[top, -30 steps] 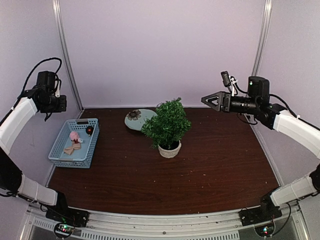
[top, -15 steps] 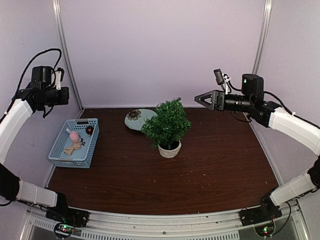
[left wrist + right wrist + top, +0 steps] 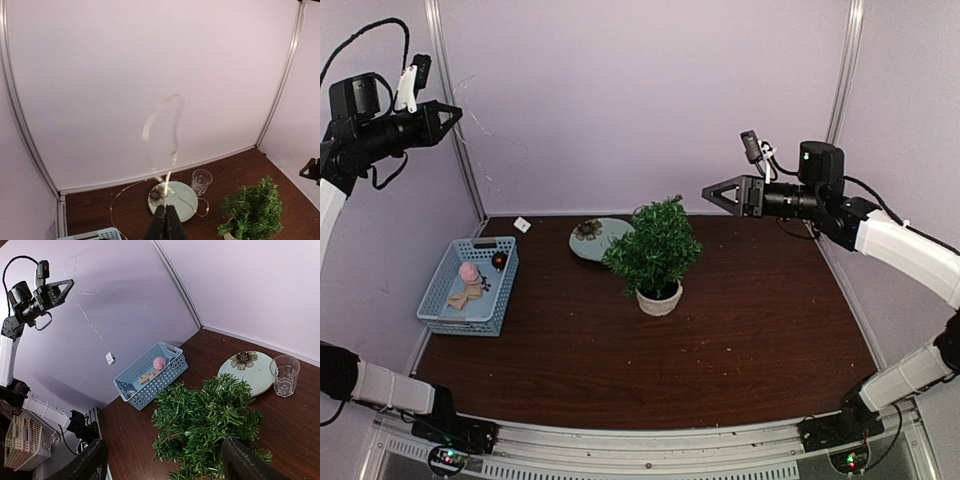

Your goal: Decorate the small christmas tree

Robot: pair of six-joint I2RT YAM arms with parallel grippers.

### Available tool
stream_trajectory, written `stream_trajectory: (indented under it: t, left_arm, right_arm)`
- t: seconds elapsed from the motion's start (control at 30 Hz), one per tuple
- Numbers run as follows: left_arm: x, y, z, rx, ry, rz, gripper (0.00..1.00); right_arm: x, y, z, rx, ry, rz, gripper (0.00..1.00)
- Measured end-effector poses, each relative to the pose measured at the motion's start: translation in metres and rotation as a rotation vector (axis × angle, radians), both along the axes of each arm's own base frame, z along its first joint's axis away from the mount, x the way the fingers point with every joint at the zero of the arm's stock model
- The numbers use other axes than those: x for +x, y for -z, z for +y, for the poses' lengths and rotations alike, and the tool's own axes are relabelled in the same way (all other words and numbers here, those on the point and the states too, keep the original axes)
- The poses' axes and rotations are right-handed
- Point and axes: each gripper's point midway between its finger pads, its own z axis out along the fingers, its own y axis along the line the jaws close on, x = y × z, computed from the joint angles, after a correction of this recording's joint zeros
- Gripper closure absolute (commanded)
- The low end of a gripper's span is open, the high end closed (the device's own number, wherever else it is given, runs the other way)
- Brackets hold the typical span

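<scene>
The small christmas tree [image 3: 655,245] stands in its off-white pot [image 3: 660,298] at the table's middle back; it also shows in the left wrist view [image 3: 252,207] and the right wrist view [image 3: 205,420]. My left gripper [image 3: 453,110] is raised high at the far left, shut on a thin light-string wire [image 3: 90,325]. The wire's small white box [image 3: 522,225] dangles above the table's back left. In the left wrist view the jaws [image 3: 167,209] pinch the wire, and more wire loops hang in the air. My right gripper [image 3: 712,190] is open and empty, above and right of the tree.
A pale flowered plate [image 3: 595,238] lies left of the tree at the back, with a clear glass cup [image 3: 201,181] beside it. A blue basket [image 3: 470,285] holding a pink ball and small ornaments sits at the left edge. Walls close in on three sides.
My left arm has swung upward and outward, lifting the wire so its white box now hangs in the air. My right gripper has shifted a little left toward the tree.
</scene>
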Motion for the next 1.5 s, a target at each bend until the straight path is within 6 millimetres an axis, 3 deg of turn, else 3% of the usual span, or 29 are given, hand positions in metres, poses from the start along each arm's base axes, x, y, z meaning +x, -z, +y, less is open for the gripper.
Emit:
stream_trajectory:
  t: [0.13,0.27,0.43,0.67,0.87,1.1,1.33,1.5]
  left_arm:
    - [-0.017,-0.019,-0.021,-0.071,0.122,-0.038,1.0]
    - [-0.032,-0.033,-0.036,-0.146,0.224,-0.07,1.0]
    - [-0.056,-0.046,-0.061,-0.237,0.389,-0.098,1.0]
    - [-0.086,-0.055,-0.094,-0.277,0.602,-0.126,1.0]
    - [-0.099,-0.066,-0.105,-0.303,0.689,-0.162,1.0]
    - [-0.108,-0.077,-0.116,-0.346,0.772,-0.198,1.0]
    - [-0.119,-0.085,-0.137,-0.393,0.898,-0.22,1.0]
    - [-0.139,-0.088,-0.154,-0.392,1.0,-0.237,1.0]
  right_arm:
    - [-0.01,-0.008,0.011,0.018,-0.032,-0.027,0.2]
    - [-0.033,-0.012,0.032,0.042,-0.098,-0.06,0.2]
    - [-0.067,-0.007,0.066,0.052,-0.193,-0.073,0.16]
    - [-0.094,0.004,0.107,0.055,-0.272,-0.086,0.13]
    - [-0.102,0.02,0.131,0.076,-0.286,-0.094,0.16]
    - [-0.098,0.033,0.147,0.086,-0.269,-0.088,0.17]
    - [-0.09,0.042,0.166,0.123,-0.244,-0.067,0.12]
    - [-0.078,0.048,0.185,0.173,-0.233,-0.025,0.08]
